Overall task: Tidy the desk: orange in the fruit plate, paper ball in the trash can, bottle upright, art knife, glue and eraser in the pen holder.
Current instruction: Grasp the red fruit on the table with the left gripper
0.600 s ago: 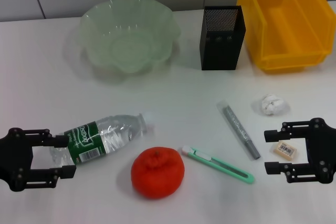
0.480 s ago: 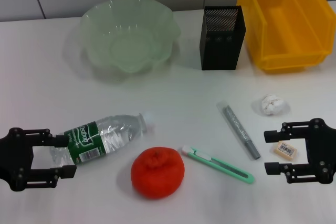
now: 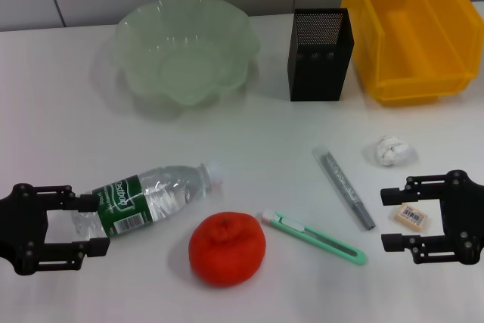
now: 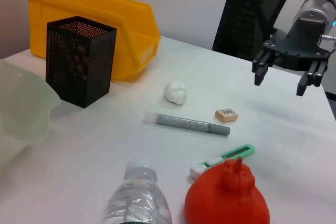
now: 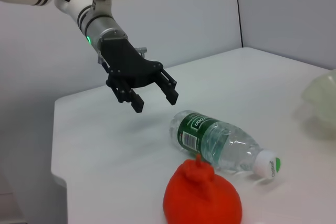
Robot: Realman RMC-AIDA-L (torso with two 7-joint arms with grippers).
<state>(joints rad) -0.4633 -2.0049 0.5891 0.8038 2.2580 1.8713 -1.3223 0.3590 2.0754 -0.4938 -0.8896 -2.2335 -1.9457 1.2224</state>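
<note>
Quick count of what's sitting on the white counter (image 3: 249, 130): one of everything, basically. One orange (image 3: 227, 248) at the lower middle of the head view, one plastic bottle (image 3: 147, 197) lying on its side just up and left of it, cap pointing toward the middle. One green art knife (image 3: 314, 237) lies flat just right of the orange, and one grey glue stick (image 3: 344, 187) lies at a slant above it. One crumpled paper ball (image 3: 389, 150) sits at the right, with one small eraser (image 3: 411, 216) below it.

Along the top of the frame there's one pale green fruit plate (image 3: 184, 54) at upper left, one black mesh pen holder (image 3: 321, 54) standing upright at upper middle, and one yellow bin (image 3: 408, 28) at upper right serving as the trash can. None of the loose items are inside any of them.

Two grippers, both with fingers spread and holding nothing. The left gripper (image 3: 94, 224) is at lower left, its fingertips above and just short of the bottle's base. The right gripper (image 3: 391, 218) is at lower right, with the eraser on the counter below its two fingers.
</note>
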